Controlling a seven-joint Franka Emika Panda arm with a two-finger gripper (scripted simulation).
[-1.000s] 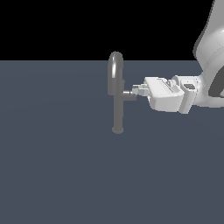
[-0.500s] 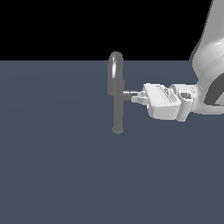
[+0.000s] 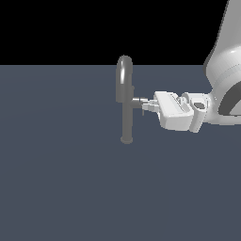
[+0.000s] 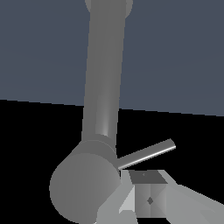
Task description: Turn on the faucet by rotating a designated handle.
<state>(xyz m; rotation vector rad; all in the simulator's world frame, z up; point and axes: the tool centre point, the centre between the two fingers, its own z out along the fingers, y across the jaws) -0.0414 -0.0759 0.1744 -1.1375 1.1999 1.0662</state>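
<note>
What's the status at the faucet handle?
Gripper at the handle, jaw state unclear. Faucet upright. Nothing in the way.

White arm reaching in horizontally, end effector point(image 3: 147, 106) fingers apparently near-closed, tips obscured

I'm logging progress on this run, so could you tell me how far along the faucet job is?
Done: the gripper has reached the handle, from the exterior view's right of the faucet. In hand: it sits against the stub, with the thin lever rod beside one finger; whether the jaws are clamped is unclear. Left: any handle rotation can't be confirmed, and no water shows.
</note>
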